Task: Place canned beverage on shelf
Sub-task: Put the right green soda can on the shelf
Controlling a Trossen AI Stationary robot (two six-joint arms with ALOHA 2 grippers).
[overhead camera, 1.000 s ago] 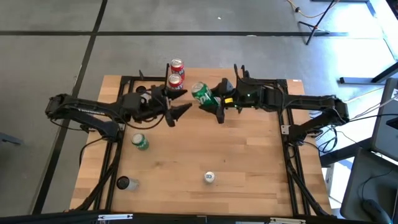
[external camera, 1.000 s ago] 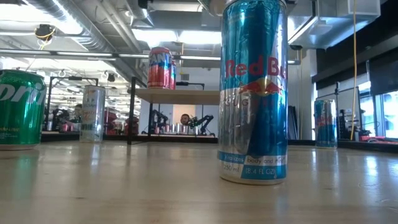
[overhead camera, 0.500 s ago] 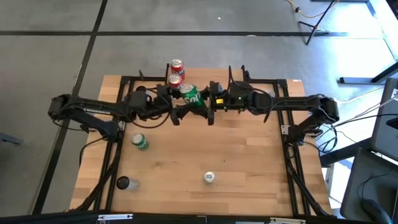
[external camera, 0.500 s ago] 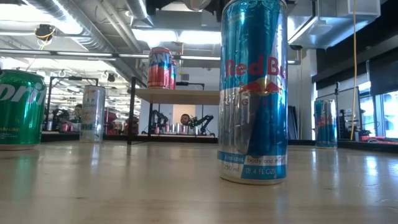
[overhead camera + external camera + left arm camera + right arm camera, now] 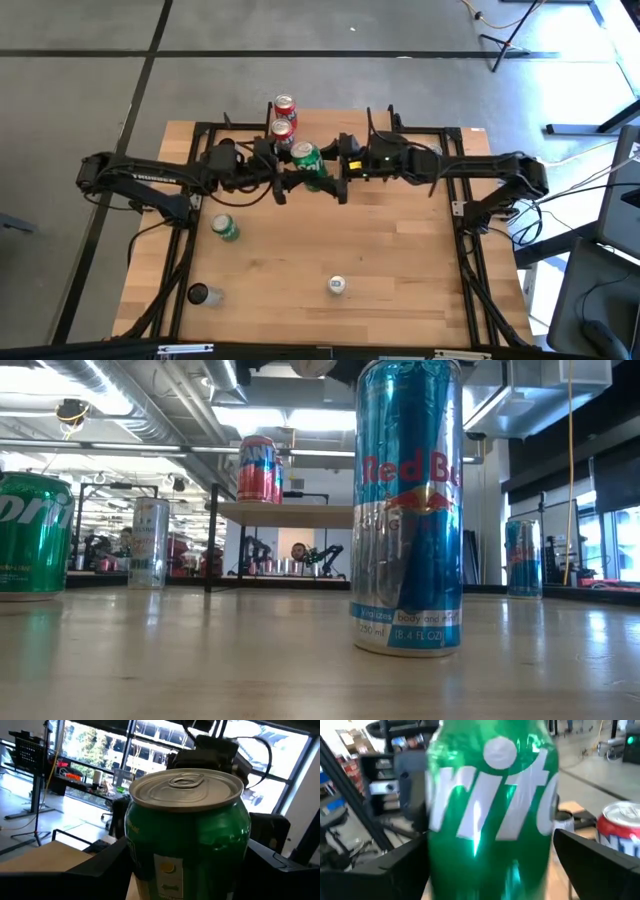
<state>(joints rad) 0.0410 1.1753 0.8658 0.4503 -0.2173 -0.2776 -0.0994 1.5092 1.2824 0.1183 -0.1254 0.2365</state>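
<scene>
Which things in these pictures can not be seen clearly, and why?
- Shelf: high view, mostly covered by both arms and the red cans.
- Which gripper bears the green can: left gripper and right gripper flank it in the wrist views; contact hidden.
- Label of the small can: high view, too small.

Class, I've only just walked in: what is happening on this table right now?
Two robot arms meet at the table's far side over a green Sprite can. The can stands upright between the left gripper and the right gripper, in what looks like a handover; which gripper bears it cannot be told. Two red cans stand just beyond, on the shelf. Another green can, a slim blue can and a dark can wait on the table.
</scene>
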